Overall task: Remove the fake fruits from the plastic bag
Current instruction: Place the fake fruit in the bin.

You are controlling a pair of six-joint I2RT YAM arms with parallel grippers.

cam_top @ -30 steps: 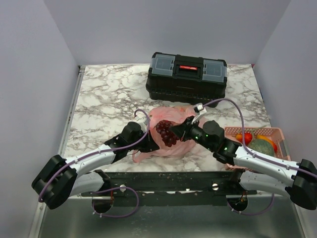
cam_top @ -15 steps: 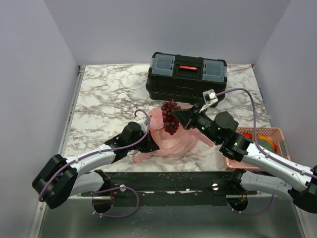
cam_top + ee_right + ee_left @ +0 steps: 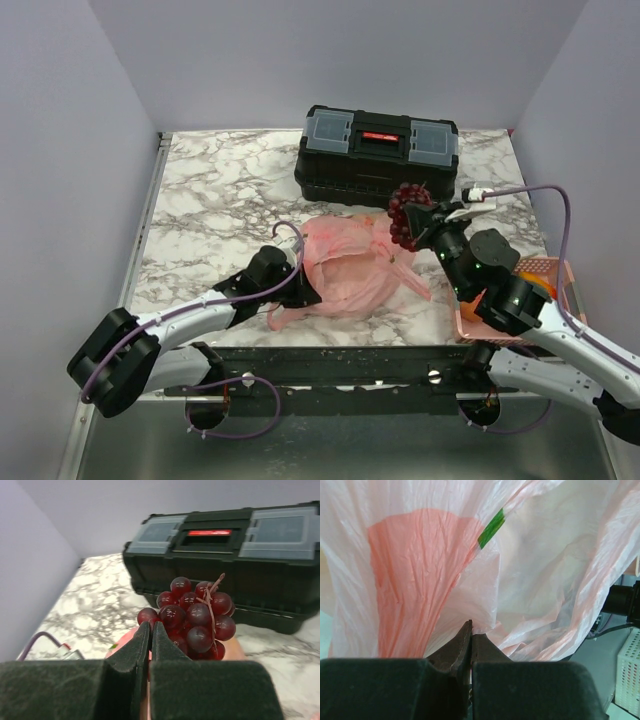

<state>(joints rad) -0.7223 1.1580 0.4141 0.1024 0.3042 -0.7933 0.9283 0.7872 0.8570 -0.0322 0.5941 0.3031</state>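
My right gripper (image 3: 413,222) is shut on a dark purple grape bunch (image 3: 404,211), one of the fake fruits, and holds it in the air just right of the plastic bag (image 3: 352,266). In the right wrist view the grapes (image 3: 199,616) hang at the tips of my shut gripper (image 3: 150,626). The crinkled pink bag lies at the table's middle front. My left gripper (image 3: 303,279) is shut on its left edge, pinching the film (image 3: 445,570) between closed fingertips (image 3: 470,630). A salmon patch with a green streak (image 3: 491,527) shows through the film; what it is I cannot tell.
A black toolbox (image 3: 378,152) stands at the back, close behind the raised grapes (image 3: 225,555). A pink slotted basket (image 3: 541,266) sits at the right front, mostly covered by my right arm, with an orange fruit (image 3: 538,288) showing in it. The basket's wall (image 3: 630,665) also shows beside the bag.
My right gripper has lifted the grape bunch up out of the bag and carried it to the right, towards the toolbox's front. The left gripper has kept its hold on the bag.
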